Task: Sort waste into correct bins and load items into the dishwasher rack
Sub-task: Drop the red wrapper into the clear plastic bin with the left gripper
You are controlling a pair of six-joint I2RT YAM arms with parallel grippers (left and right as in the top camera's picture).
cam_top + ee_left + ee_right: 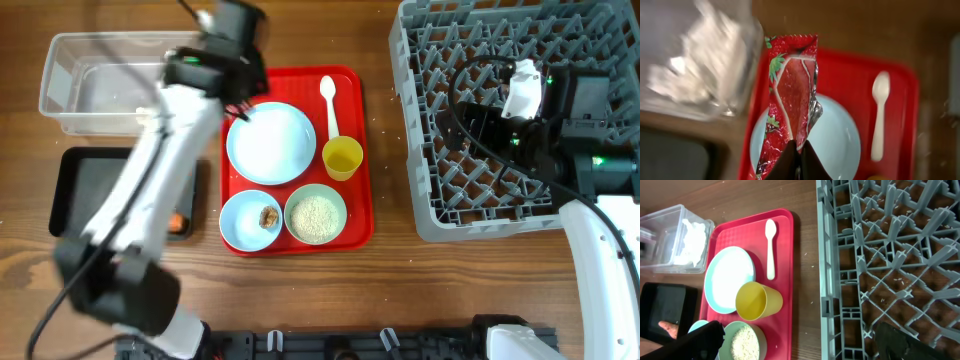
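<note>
Where the overhead view looks straight down, the left end effector [238, 108] hangs over the corner of the red tray [352, 215] nearest the clear tub [75, 90], at the rim of the light blue plate [272, 143]. The tray also carries the white spoon [330, 102], the yellow cup [342, 158], one light blue bowl [238, 226] holding a brown scrap [268, 216], and a second bowl [289, 213] filled with rice [316, 216]. They are packed close, with little bare tray between them. The black tray [85, 185] lies just beside the tub, with the carrot [178, 222] in its corner, partly under the left arm. A bare strip of tabletop [385, 150] separates the red tray from the grey rack [440, 200], over which the right end effector [468, 122] hovers.

In the left wrist view, the jaws are pinched tight on one end of the red snack wrapper [792, 95]. It is held over the plate's rim and the tray's edge, and its free end reaches toward the blurred tub corner. The spoon lies well apart, beyond the plate.

In the right wrist view, the fingers [700, 340] are spread wide and hold nothing, straddling the rack's outer wall. The crumpled napkin [690, 240] sits inside the tub.
</note>
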